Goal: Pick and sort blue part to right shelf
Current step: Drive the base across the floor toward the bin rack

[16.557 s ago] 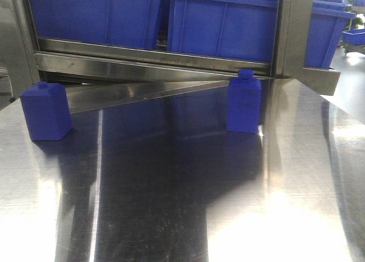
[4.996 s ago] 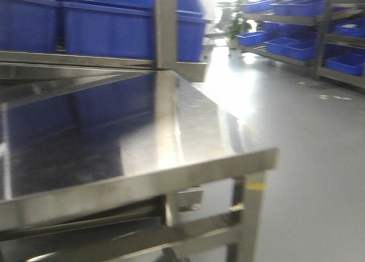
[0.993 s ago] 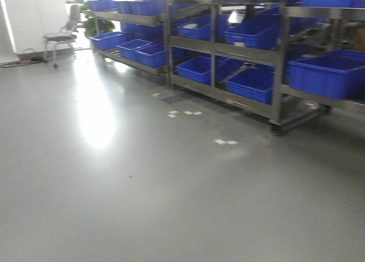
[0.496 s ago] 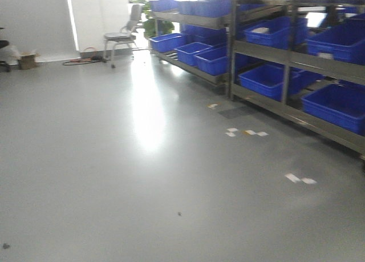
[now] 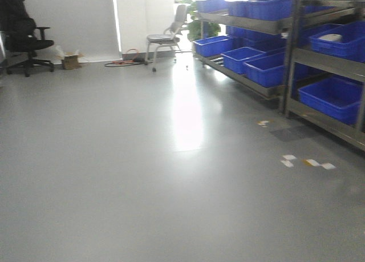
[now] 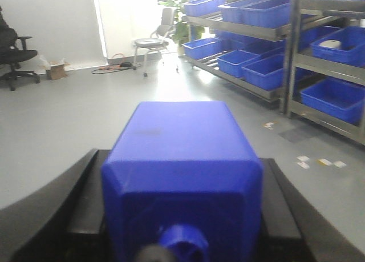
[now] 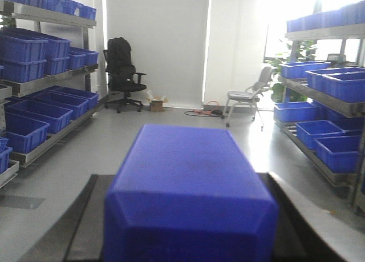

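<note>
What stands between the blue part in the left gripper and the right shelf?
Nothing visible: past the blue part, open floor runs to the right shelf, with only flat tape marks near its foot.

Left gripper (image 6: 181, 154): two broad matte-black fingers (image 6: 74, 205), outer edges flaring away from the claw centre. Right gripper (image 7: 181, 176): matching black fingers (image 7: 85, 228).
</note>
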Controlling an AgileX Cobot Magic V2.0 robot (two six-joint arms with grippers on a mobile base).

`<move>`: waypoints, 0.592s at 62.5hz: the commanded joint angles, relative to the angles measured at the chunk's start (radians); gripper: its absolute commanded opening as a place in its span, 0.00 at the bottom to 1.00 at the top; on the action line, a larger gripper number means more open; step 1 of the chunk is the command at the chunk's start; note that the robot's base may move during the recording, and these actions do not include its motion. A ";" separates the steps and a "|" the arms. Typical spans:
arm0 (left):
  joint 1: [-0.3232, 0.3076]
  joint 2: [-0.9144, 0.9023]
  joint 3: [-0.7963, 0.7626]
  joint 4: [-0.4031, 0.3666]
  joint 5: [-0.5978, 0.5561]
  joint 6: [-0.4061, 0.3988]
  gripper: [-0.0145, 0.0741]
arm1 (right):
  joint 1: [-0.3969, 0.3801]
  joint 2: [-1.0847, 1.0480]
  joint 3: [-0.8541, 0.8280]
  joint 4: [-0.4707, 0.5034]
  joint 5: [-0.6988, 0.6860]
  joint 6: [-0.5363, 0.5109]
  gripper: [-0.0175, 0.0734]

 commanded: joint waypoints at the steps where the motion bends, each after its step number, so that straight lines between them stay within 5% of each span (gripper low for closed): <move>1: -0.005 -0.006 -0.026 0.006 -0.095 0.000 0.47 | -0.002 -0.009 -0.033 -0.027 -0.082 -0.005 0.40; 37: -0.005 -0.006 -0.026 0.006 -0.095 0.000 0.47 | -0.002 -0.009 -0.033 -0.027 -0.082 -0.005 0.40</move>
